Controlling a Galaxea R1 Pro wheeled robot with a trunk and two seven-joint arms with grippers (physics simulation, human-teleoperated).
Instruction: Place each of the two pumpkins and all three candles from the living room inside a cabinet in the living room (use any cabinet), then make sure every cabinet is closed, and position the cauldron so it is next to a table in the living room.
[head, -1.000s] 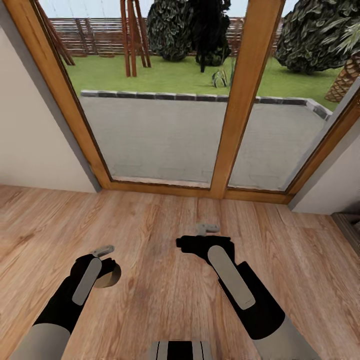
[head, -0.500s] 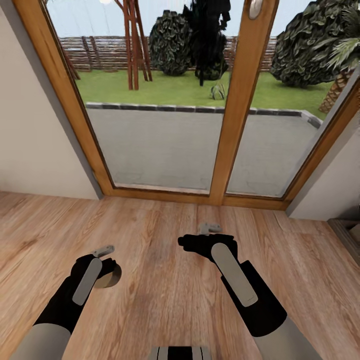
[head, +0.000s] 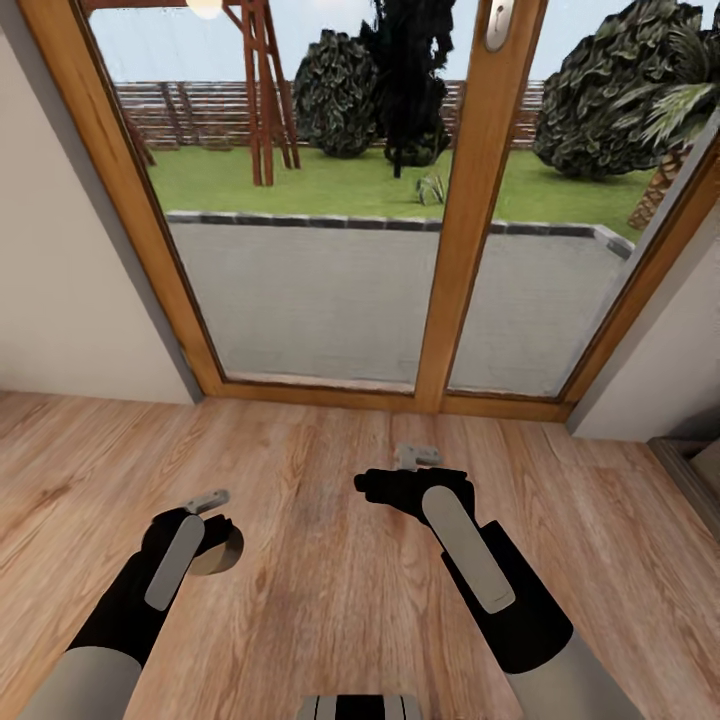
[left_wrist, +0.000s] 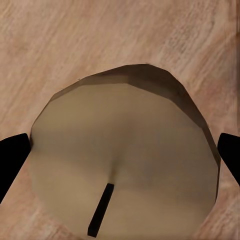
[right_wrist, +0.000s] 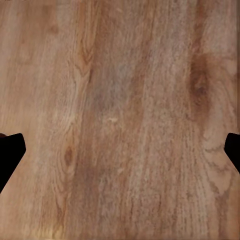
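A short tan-brown candle (left_wrist: 120, 160) with a dark wick sits between the black fingertips (left_wrist: 12, 160) of my left gripper (left_wrist: 120, 155), which is shut on it. In the head view that candle (head: 224, 552) hangs low over the plank floor under my left gripper (head: 213, 528). My right gripper (head: 408, 465) hovers over the floor further right, and in the right wrist view it (right_wrist: 120, 150) is open, with bare wood between its fingertips (right_wrist: 10, 155). The pumpkins, cabinet, cauldron and table are out of view.
A wood-framed glass patio door (head: 470, 230) stands straight ahead, with a patio and garden beyond. Pale walls flank it at the left (head: 70, 300) and right (head: 670, 370). A dark edge (head: 692, 470) juts in at the right. Light wood floor (head: 330, 590) lies under both arms.
The camera has tilted up a little, so more of the door and its handle come into view. Both arms hold their pose, with the candle still in the left gripper.
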